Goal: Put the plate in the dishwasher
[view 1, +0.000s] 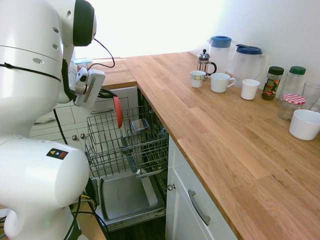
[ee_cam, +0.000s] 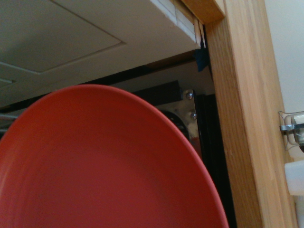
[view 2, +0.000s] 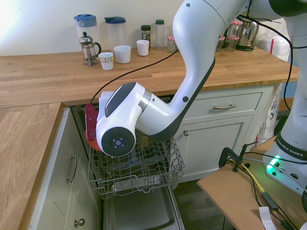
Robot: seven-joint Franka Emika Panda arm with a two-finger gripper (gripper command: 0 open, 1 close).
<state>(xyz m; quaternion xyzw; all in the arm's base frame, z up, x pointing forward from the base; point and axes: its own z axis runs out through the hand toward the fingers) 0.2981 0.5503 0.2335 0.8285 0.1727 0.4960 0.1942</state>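
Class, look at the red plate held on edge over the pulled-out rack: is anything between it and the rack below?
Nothing visible. The plate hangs on edge in the shut gripper, just above the rack. Below it are only bare wire tines; the cutlery basket sits beside that spot, not under the plate.

Along the wooden L-shaped countertop (view 1: 215,130), a glass French press (view 1: 204,62) is standing beside two clear plastic jugs with blue lids (view 1: 235,57), and three white mugs (view 1: 220,81) are sitting in a loose row just in front. Further along, dark-lidded glass jars (view 1: 272,82) are lining the wall, a jar with a red checked lid (view 1: 291,106) is resting near a round white bowl (view 1: 305,124), and white cabinet doors with metal handles (view 1: 197,207) are showing below
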